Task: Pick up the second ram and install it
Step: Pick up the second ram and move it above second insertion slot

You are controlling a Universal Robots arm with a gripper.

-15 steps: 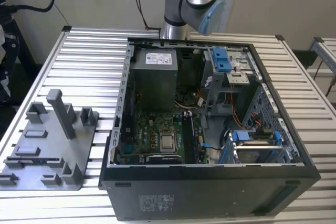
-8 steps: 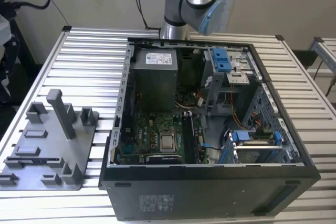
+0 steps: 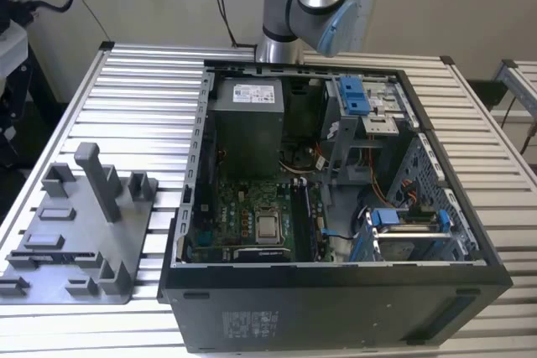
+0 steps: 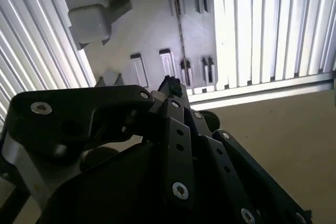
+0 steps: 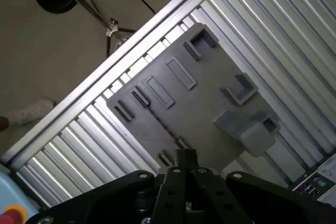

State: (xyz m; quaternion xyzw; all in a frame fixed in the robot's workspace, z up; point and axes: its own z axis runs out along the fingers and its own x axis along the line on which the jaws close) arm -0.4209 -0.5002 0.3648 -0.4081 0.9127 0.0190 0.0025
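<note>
While one ram (image 4: 181, 40) stands edgewise in the one grey tray (image 4: 147, 30), the hand (image 4: 170, 84) hangs above, narrow, empty.

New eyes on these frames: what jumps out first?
The open computer case fills the table's middle in the exterior view. On that view's left sits a grey tray with an upright post. In both wrist views the gripper hangs above the tray, near a thin dark strip, possibly the second ram, in its slots.
</note>
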